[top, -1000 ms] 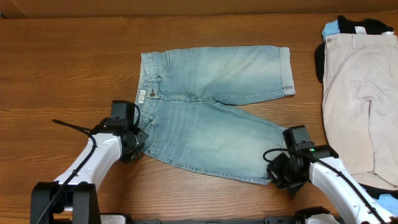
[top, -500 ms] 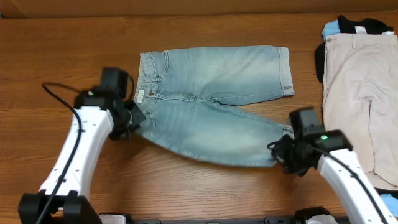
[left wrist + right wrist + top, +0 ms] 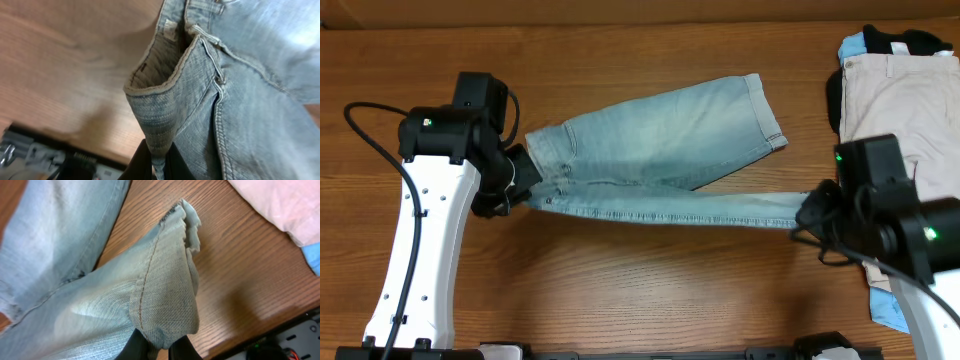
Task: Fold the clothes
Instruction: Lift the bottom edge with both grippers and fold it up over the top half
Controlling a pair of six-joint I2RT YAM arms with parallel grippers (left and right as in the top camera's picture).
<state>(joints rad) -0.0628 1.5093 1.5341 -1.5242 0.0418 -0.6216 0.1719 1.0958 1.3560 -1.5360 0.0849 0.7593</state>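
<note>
While left claw [image 3: 523,188] and right claw [image 3: 807,213] clamped the shorts' [image 3: 665,130] lifted leg mid-fold, it needed laying onto the leg beyond.

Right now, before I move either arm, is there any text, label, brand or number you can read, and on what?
None can be read.
The jeans show no legible tag or brand; a small dark mark inside the waistband is too blurred to tell.
The beige garment shows no print.

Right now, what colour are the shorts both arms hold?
The shorts are faded light-blue denim, clearest in the overhead view.
</note>
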